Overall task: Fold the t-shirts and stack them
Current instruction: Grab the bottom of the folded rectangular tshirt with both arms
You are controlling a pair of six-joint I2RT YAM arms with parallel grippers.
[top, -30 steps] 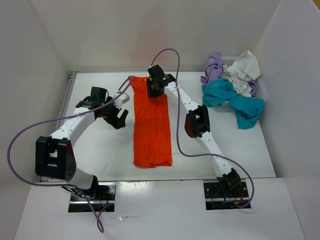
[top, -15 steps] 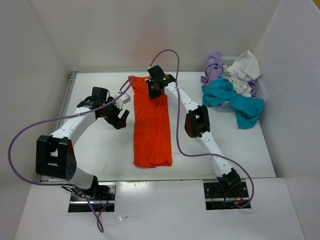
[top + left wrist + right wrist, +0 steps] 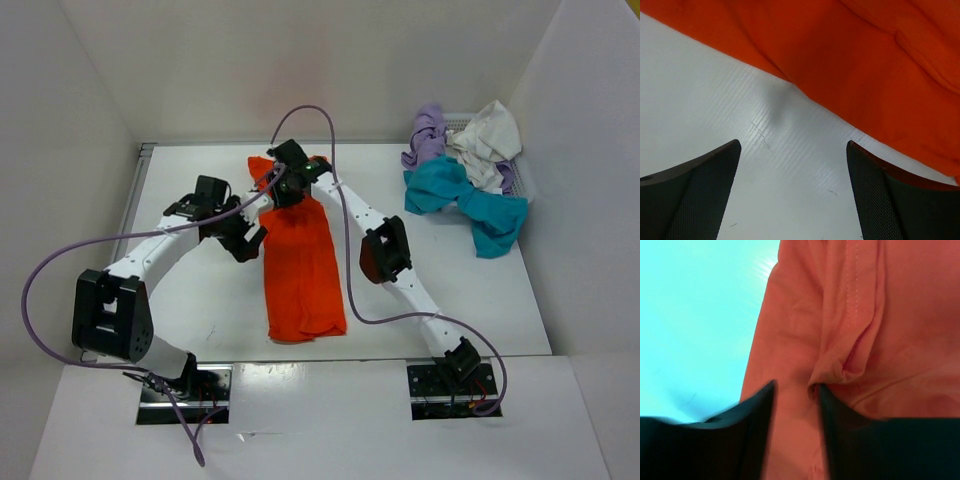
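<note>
The orange t-shirt (image 3: pixel 300 270) lies as a long folded strip down the middle of the table, its top end pulled to the left. My right gripper (image 3: pixel 288 185) sits on that top end. In the right wrist view its jaws (image 3: pixel 796 385) stand apart over the orange cloth (image 3: pixel 805 315), with a small fold bunched against the right finger (image 3: pixel 840 415). My left gripper (image 3: pixel 248 240) is wide open just left of the shirt. The left wrist view shows bare table between its fingers (image 3: pixel 792 145), with the shirt's edge (image 3: pixel 865 60) beyond. The teal-blue (image 3: pixel 470 200), lavender (image 3: pixel 428 130) and off-white (image 3: pixel 485 135) t-shirts are heaped at the back right.
A white mesh basket (image 3: pixel 522 183) holds the heap of shirts against the right wall. White walls close in the table on the left, back and right. Purple cables loop from both arms.
The right gripper has moved left and slightly nearer, dragging the shirt's top end leftward so the strip now slants. The left gripper has edged closer to the shirt's side.
</note>
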